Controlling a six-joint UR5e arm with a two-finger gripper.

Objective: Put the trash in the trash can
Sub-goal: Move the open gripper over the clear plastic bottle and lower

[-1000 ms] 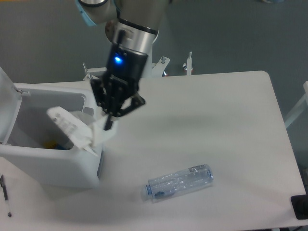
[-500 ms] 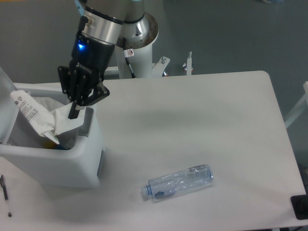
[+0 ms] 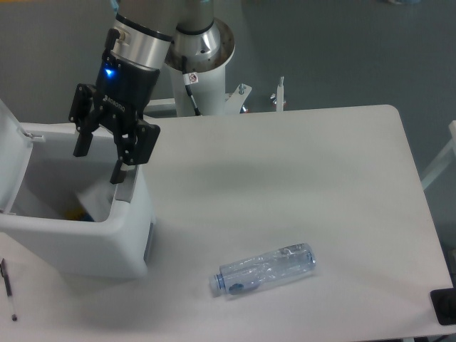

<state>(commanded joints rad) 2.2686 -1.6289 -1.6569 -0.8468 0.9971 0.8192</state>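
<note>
While the gripper is hanging over the open trash can at the table's left edge, its fingers are standing spread wide and holding nothing. A white paper wrapper is lying inside the can below them. The crushed clear bottle is lying on its side near the table's front edge.
</note>
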